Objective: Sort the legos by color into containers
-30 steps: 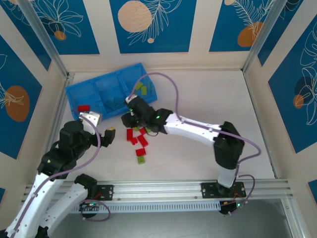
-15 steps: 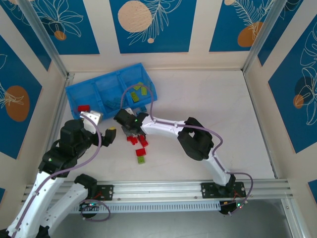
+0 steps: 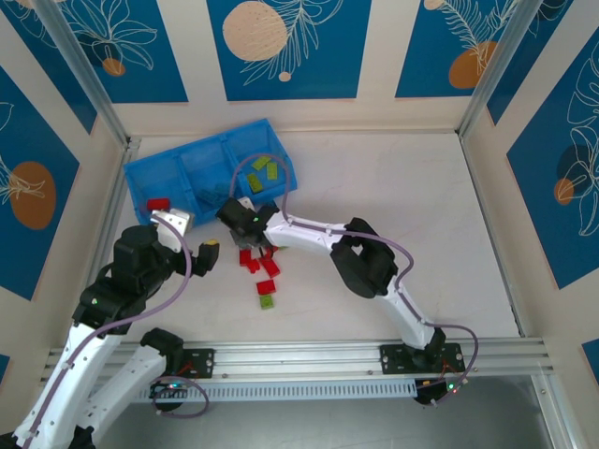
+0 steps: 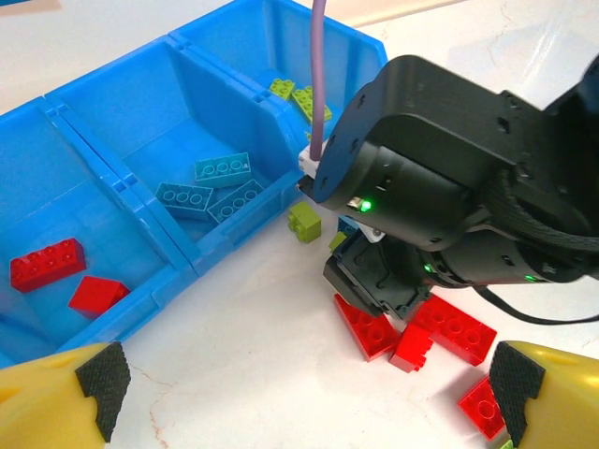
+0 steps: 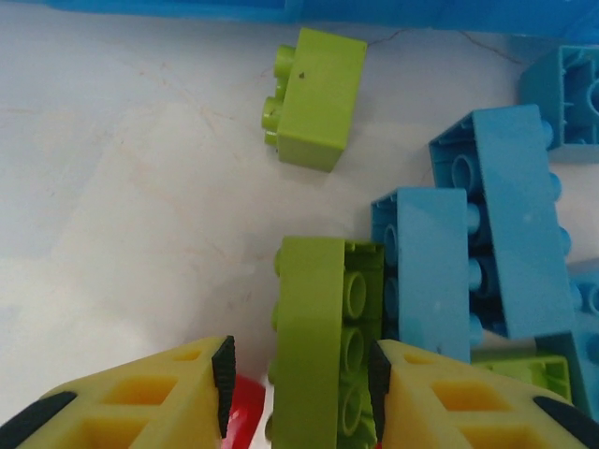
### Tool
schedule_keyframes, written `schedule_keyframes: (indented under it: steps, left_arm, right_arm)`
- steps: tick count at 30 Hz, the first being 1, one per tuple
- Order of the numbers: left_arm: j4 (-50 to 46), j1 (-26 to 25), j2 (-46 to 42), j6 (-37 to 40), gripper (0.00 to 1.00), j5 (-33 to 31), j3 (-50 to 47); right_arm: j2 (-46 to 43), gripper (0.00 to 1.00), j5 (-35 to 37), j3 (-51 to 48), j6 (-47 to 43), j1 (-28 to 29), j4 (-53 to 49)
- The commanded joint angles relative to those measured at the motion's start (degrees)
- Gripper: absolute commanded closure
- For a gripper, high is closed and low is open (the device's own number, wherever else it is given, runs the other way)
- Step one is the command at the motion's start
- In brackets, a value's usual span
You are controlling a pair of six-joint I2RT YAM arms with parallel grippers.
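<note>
The blue bin (image 3: pixel 154 173) stands at the back left. Its left compartment holds red legos (image 4: pixel 47 265), the middle one light blue legos (image 4: pixel 201 187), the right one yellow-green legos (image 4: pixel 299 94). Loose red legos (image 3: pixel 267 267) and a green one (image 3: pixel 267 300) lie in front of it. My right gripper (image 3: pixel 245 227) is low over this pile. In its wrist view the jaws straddle a yellow-green lego (image 5: pixel 318 346) lying on its side; the right pad is at the lego and a gap remains at the left pad. Light blue legos (image 5: pixel 496 224) lie beside it. My left gripper (image 4: pixel 307 393) is open and holds nothing.
A second yellow-green lego (image 5: pixel 316 98) lies just beyond the straddled one, near the bin's front wall (image 5: pixel 281 9). The right arm's wrist (image 4: pixel 440 196) hangs over the pile, and its purple cable (image 4: pixel 318 75) loops over the bin's right part. White table stretches to the right (image 3: pixel 402 178).
The right arm has folded its elbow inward, and its gripper has shifted down onto the pile at the bin's front wall. The left arm has stayed still.
</note>
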Motion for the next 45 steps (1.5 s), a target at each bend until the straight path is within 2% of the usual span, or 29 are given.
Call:
schedule_keyframes:
  steps: [1, 5, 13, 22, 26, 29, 33, 36, 39, 42, 45]
  left_arm:
    - [0.8, 0.8, 0.0, 0.1, 0.0, 0.9, -0.1]
    - [0.8, 0.8, -0.1, 0.1, 0.0, 0.7, -0.1]
    - [0.7, 1.0, -0.1, 0.1, 0.0, 0.6, -0.2]
    - [0.7, 1.1, -0.1, 0.1, 0.0, 0.7, -0.2]
    - [0.7, 1.1, -0.2, 0.1, 0.0, 0.7, -0.2]
    - [0.7, 1.1, -0.3, 0.1, 0.0, 0.6, -0.2]
    - [0.7, 1.2, -0.3, 0.2, 0.0, 0.4, -0.2]
    - [0.7, 1.2, -0.4, 0.2, 0.0, -0.1, -0.3]
    - [0.5, 1.2, -0.4, 0.3, 0.0, -0.7, -0.4]
    - [0.6, 1.2, -0.4, 0.3, 0.0, -1.2, -0.5]
    - [0.7, 1.3, -0.3, 0.1, 0.0, -1.7, -0.7]
  right_arm:
    - [3.4, 0.56, -0.4, 3.7, 1.1, -0.5, -3.3]
    - [5.6, 0.59, 0.9, 6.0, 1.2, -1.2, -5.6]
    - [3.0, 0.74, 0.9, 5.0, -0.3, -1.8, -6.4]
    - [-13.1, 0.88, -13.2, -7.3, -1.8, -2.4, 7.1]
    - [-18.9, 0.88, -13.6, -10.1, -2.2, -2.8, 10.6]
    - [-20.9, 0.88, -9.6, -10.5, -4.8, -3.7, 13.7]
    - [-16.8, 0.88, -4.4, -5.2, -10.9, -7.5, 18.5]
    - [-9.0, 0.88, -4.6, 3.5, -13.6, -11.1, 18.9]
    - [-0.1, 0.88, -7.7, 15.6, -13.3, -14.1, 14.4]
    - [6.0, 0.88, -8.6, 27.5, -12.8, -14.8, 3.8]
    - [3.2, 0.82, -8.2, 25.5, -13.2, -12.9, 1.7]
